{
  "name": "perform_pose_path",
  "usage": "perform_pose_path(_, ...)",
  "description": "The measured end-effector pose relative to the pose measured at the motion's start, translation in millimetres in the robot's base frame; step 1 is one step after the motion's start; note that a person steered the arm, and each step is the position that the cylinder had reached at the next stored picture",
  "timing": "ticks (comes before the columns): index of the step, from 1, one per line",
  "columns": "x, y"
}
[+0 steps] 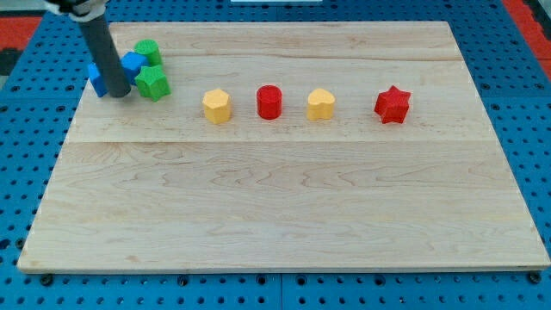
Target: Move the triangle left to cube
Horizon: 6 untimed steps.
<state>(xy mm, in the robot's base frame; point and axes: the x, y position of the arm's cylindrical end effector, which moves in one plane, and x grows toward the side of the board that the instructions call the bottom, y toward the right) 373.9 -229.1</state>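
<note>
Blue triangle [96, 77] half hidden behind my tip [118, 94].

Near the board's top left corner, a blue triangle block [95, 76] lies partly hidden behind the rod, on the view's left of a blue cube [132, 62], both flat on the wood.

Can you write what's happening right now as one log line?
my tip: among top-left cluster | blue blocks beside rod | green blocks to its right | others: in row
</note>
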Motion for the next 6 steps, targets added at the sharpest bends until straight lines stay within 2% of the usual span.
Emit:
perform_pose_path(1, 32.2, -31.7)
perform_pose_path(2, -14.0, -75.0)
perform_pose_path(3, -23.8, -48.0)
perform_pose_path(4, -53.9, 3.5)
perform_pose_path(5, 3.6, 3.6)
perform_pose_path(6, 16.5, 66.5)
